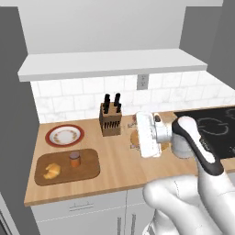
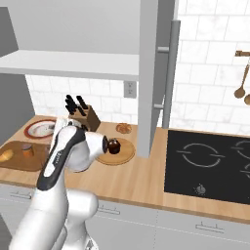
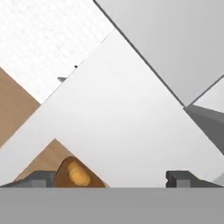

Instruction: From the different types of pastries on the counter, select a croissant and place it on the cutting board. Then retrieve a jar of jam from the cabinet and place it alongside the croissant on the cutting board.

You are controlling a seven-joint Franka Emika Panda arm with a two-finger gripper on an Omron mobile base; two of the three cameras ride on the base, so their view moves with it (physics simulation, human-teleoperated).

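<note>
The dark cutting board (image 1: 87,172) lies at the left end of the counter (image 1: 124,172). On it rest the golden croissant (image 1: 52,170) and, just right of it, the orange-brown jar of jam (image 1: 75,159), upright. The board (image 2: 14,158), the croissant (image 2: 6,155) and the jar (image 2: 28,150) also show in the right base view. My gripper (image 1: 140,135) hovers above the counter, right of the board and apart from it. In the hand view the gripper (image 3: 111,179) is open with nothing between its fingertips (image 3: 41,178). The white cabinet shelf (image 1: 110,64) hangs overhead.
A knife block (image 1: 110,117) and a red-rimmed plate (image 1: 64,135) stand behind the board. A dark cupcake (image 2: 113,146) sits on a round light board (image 2: 122,155), with a small flat pastry (image 2: 123,128) behind it. A black cooktop (image 2: 210,163) lies to the right.
</note>
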